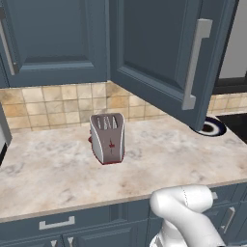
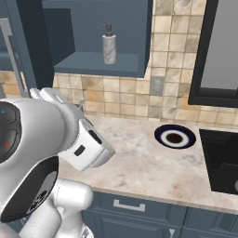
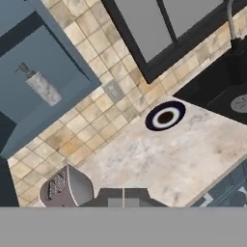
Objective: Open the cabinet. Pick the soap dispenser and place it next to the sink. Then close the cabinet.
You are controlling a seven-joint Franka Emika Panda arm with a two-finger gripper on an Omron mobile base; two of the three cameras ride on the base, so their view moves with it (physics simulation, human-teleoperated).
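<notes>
Closest to the hand camera, the gripper (image 3: 123, 195) had its 2 dark tips pressed together with nothing between them, poised in front of the marbled counter (image 3: 159, 159) and well away from the toaster (image 3: 65, 185). Up in the open cabinet (image 2: 97, 62), the soap dispenser (image 2: 109, 44) stood upright on the shelf, near the front edge and well apart from the claw. The cabinet door (image 1: 164, 53) was swung out over the counter, its long grey handle (image 1: 195, 62) at the free edge. A dark-rimmed plate (image 2: 175, 137) lay on the counter between the toaster side and the sink (image 2: 223, 162). The likeliest trouble looked to be the reach: jaws arriving at the bottle unopened would push it back or tip it on the shelf, since it was tall, narrow and probably light. A rising arm could also clip the open door or the shelf's front lip. When setting down by the sink, the plate sat close to the basin, so a careless placement might land the bottle on its rim and topple it.
</notes>
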